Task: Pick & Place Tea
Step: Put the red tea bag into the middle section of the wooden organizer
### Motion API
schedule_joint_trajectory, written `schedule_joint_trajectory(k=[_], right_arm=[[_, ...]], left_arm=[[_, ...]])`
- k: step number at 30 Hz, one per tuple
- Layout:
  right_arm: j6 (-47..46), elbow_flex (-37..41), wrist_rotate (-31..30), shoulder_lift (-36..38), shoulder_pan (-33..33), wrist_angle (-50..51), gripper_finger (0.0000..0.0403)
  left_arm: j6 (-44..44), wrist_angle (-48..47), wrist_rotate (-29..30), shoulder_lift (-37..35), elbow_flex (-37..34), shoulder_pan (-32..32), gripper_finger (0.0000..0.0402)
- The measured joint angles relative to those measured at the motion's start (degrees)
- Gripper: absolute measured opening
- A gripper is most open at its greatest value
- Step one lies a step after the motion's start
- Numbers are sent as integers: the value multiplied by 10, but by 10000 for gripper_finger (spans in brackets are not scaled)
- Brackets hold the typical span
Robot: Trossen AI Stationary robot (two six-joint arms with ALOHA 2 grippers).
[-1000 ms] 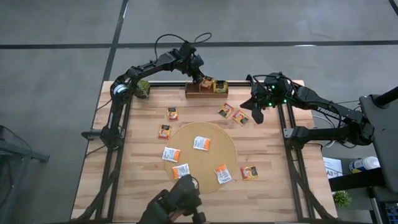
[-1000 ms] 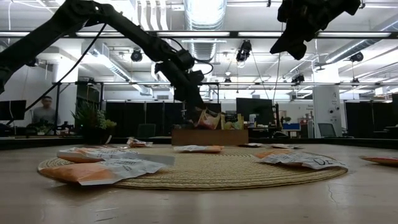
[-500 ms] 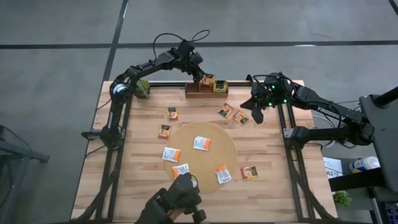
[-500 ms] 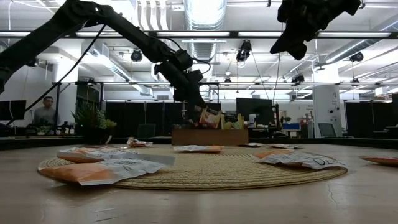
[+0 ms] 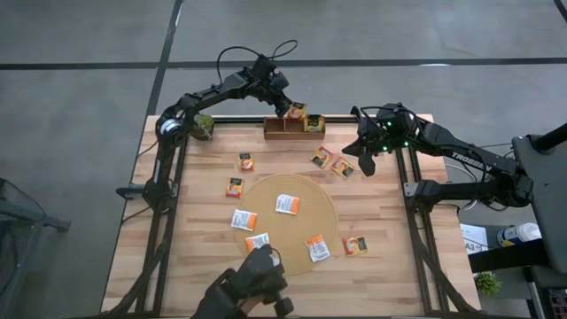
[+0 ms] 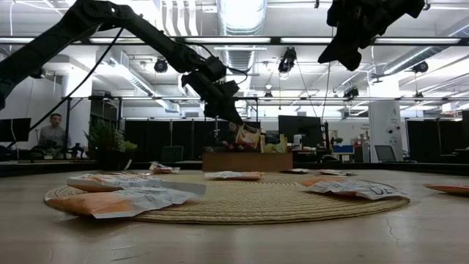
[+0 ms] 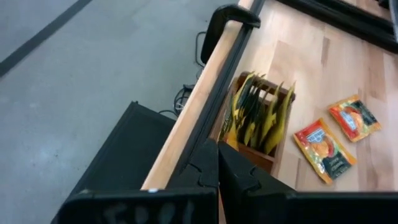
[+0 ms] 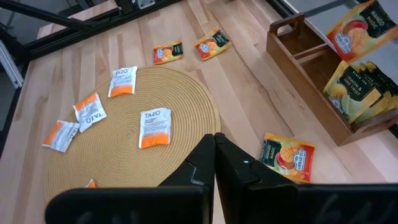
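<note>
Left end effector (image 5: 290, 110) is lifting slightly, clamped on an orange tea sachet (image 5: 296, 111) above the wooden tray (image 5: 282, 129); right end effector (image 5: 367, 164) is hovering shut, empty, two sachets (image 5: 331, 162) just beside it.

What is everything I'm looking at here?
Table: one, pale wood, under everything.
Mat: one, tan, round, mid-table.
Tray: one, brown wood, at the far edge.
Green sachets: several, dark green and yellow, standing in the tray's end compartment.
Loose sachets: ten, orange or white-and-orange; five on the mat or its edge, five on bare table.
Held sachet: one, orange, above the tray.
Plant: one, green, far corner by the left arm.
Person: one, far back in the room.
Left hand: black, shut on the held sachet.
Right hand: black, shut, empty, near the table's right edge.
</note>
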State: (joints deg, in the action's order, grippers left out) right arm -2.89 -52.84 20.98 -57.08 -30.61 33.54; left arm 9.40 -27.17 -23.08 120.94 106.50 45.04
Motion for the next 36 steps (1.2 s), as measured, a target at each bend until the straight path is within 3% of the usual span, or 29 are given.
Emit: schedule_joint_trajectory(k=[4,9,19,28,36], right_arm=[[-2,0,0,0,0,-4,9],[-8,0,-1,0,0,-38,9],[-36,0,-1,0,0,-67,9],[-38,0,-1,0,0,-68,9],[-36,0,-1,0,0,-69,9]], left_arm=[[11,-5,2,-23,-6,0,0],[10,7,8,-75,-66,0,0],[-83,254,35,-184,-272,-1,0],[-122,386,30,-183,-356,-1,0],[-124,425,30,-162,-365,-1,0]])
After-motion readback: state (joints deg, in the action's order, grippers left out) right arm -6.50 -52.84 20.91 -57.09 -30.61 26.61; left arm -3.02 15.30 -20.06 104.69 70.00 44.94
